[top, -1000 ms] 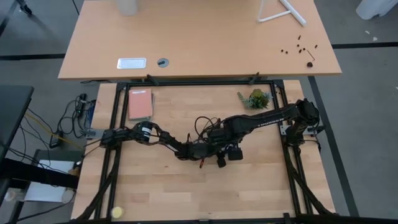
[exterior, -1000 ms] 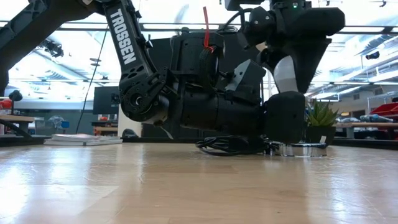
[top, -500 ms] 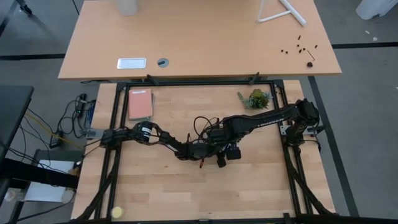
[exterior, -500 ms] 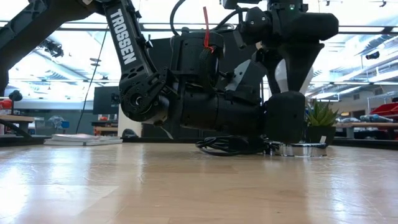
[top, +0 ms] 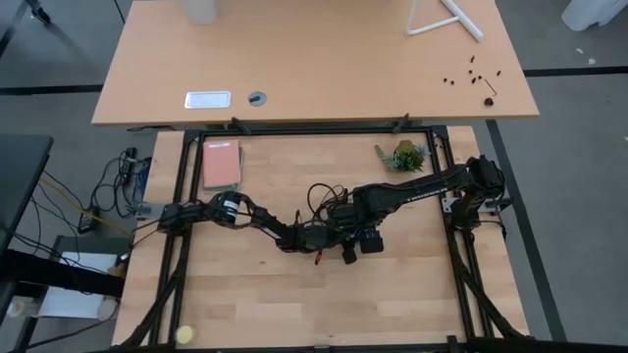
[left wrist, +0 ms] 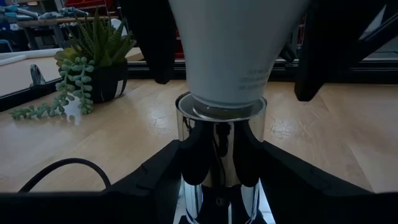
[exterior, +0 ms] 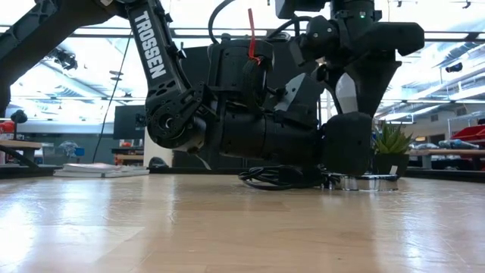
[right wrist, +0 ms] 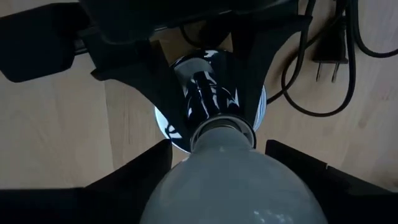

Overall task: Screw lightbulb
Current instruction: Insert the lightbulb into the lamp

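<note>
Right pincer (right wrist: 217, 152), reaching down from above: closed partway on the lightbulb (left wrist: 230, 50), fingers pressing its white flanks on both sides. Left pincer (left wrist: 221, 165), low on the bench (left wrist: 323, 137): clamped about the base of the chrome socket (left wrist: 221, 124), steadying it. Bulb upright, neck sunk into the socket's mouth, directly under the right pincer and just above the left. Black cord (right wrist: 348, 56) loose beside the socket. Step in hand, by appearance: threading the bulb in. Next move calls for a wrist turn with the grip kept firm and the axis vertical, the socket held against rotation.
</note>
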`<state>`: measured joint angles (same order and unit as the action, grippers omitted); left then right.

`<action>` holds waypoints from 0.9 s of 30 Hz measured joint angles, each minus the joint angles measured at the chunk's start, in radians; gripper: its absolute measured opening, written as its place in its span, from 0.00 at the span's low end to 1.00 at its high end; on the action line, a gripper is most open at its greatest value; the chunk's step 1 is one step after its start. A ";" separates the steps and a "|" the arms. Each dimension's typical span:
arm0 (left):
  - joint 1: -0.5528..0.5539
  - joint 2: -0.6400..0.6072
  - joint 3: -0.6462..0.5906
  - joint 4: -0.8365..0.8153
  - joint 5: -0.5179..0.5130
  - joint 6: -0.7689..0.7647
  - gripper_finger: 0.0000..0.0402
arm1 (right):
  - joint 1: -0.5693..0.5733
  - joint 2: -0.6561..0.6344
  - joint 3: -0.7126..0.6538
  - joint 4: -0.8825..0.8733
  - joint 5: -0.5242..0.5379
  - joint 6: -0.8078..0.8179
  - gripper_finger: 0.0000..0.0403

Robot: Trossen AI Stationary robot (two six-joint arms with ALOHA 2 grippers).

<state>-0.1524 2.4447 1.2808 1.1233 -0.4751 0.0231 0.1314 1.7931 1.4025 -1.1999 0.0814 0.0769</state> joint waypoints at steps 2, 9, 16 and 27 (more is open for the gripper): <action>0.000 0.000 0.000 0.000 0.000 0.000 0.50 | 0.000 0.000 0.000 0.000 0.000 0.017 0.65; 0.000 0.000 0.000 0.001 0.000 -0.001 0.50 | 0.000 0.000 -0.001 0.002 0.004 0.138 0.64; 0.000 0.000 0.000 0.001 0.000 -0.031 0.50 | -0.008 0.000 -0.002 0.013 0.004 0.346 0.67; 0.000 0.000 0.000 0.000 0.000 -0.034 0.50 | -0.044 0.000 -0.001 0.024 0.000 0.787 0.64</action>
<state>-0.1524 2.4447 1.2804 1.1233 -0.4747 -0.0109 0.0877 1.7935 1.4014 -1.1761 0.0814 0.8639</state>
